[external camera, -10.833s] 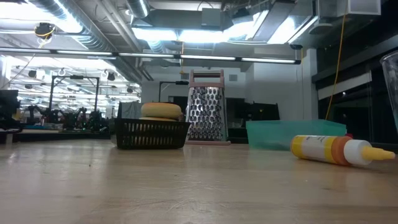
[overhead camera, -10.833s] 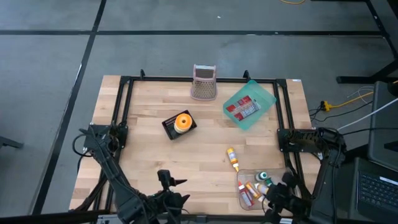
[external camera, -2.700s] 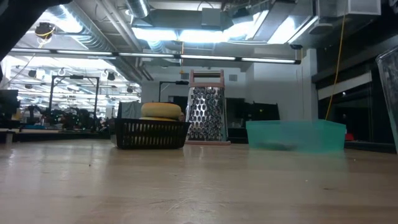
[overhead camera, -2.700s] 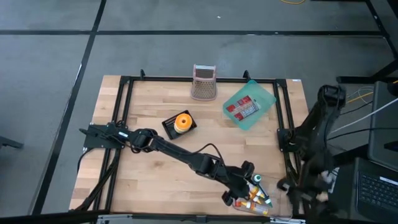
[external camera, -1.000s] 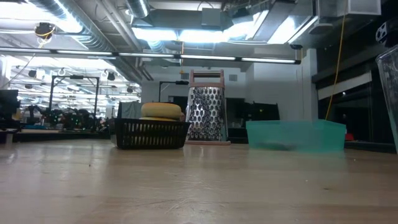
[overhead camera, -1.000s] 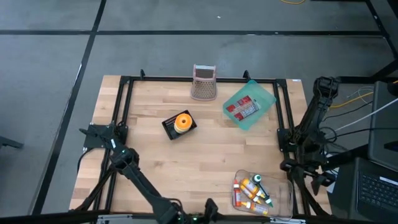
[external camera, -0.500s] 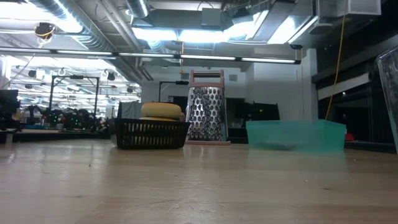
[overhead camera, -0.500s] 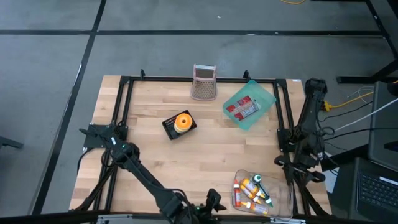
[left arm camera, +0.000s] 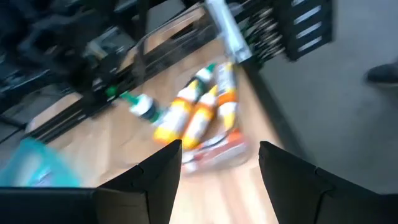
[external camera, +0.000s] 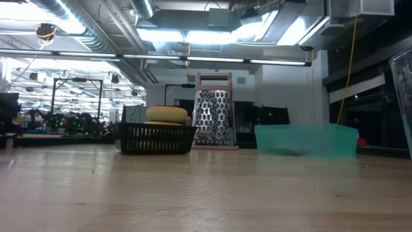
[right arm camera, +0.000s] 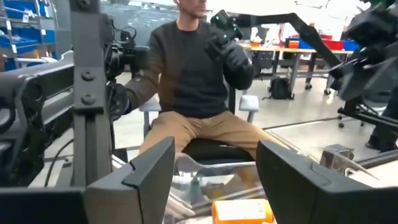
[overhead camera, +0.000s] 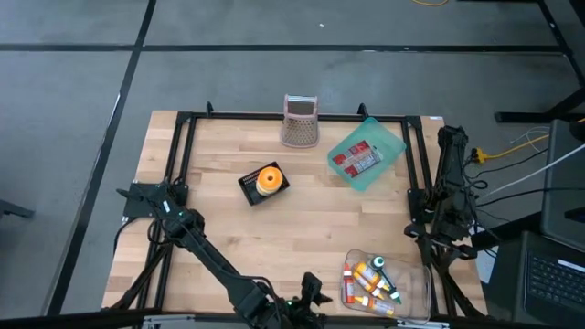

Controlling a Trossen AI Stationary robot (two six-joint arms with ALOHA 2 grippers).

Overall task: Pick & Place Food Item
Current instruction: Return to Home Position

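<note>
The transparent bin (overhead camera: 413, 291) stands on the table (overhead camera: 219, 238) in the lower right of the high view. Inside it lie several small food coloring bottles (overhead camera: 370, 281), close together. In the left wrist view most of them (left arm camera: 198, 115) have yellow bodies with orange parts and yellow tips, and one bottle (left arm camera: 140, 106) has a green cap and a dark collar.

The left gripper (left arm camera: 219, 169) is at the bottom edge of the high view, just left of the bin; its fingers are spread apart and hold nothing. The right gripper (right arm camera: 214, 167) is at the right edge, beside the table; its fingers are also apart and empty, and a seated person (right arm camera: 193, 81) shows beyond them.

About eleven seconds earlier one yellow bottle lay alone on the wood above the bin; now that place is bare, and the low view shows the bottle no more. In the last half second the top of the right arm (overhead camera: 448, 146) moved slightly left and down.
</note>
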